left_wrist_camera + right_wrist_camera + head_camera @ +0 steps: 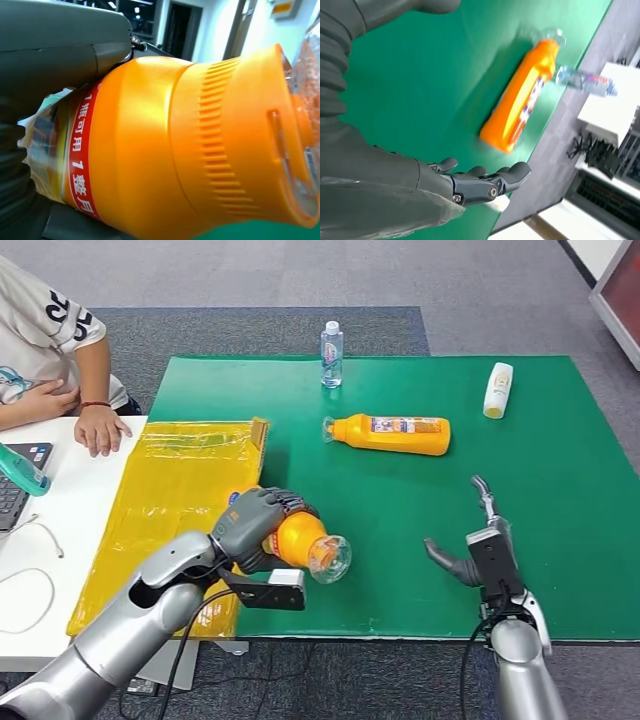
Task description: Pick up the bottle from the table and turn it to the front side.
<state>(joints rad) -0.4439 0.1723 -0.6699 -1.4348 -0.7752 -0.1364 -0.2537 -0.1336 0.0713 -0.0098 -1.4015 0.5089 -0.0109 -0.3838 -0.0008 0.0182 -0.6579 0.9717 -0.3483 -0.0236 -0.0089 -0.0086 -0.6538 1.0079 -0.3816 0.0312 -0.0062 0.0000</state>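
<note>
Gripping orange bottle [302, 538], left hand [253, 525]; right hand [474, 545] spread, holding nothing.

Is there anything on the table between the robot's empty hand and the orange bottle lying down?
No. In the head view, just bare green mat lies between the right hand and the lying orange bottle.

Head cam sits high, looking forward and down across the green table [528, 540] from its near edge. Left wrist cam is jammed right up against the orange bottle [170, 150] that arm carries. Right wrist cam hangs above the table, tilted sideways, catching the second orange bottle [520, 100] lying toward the far edge, same one the head cam sees.
</note>
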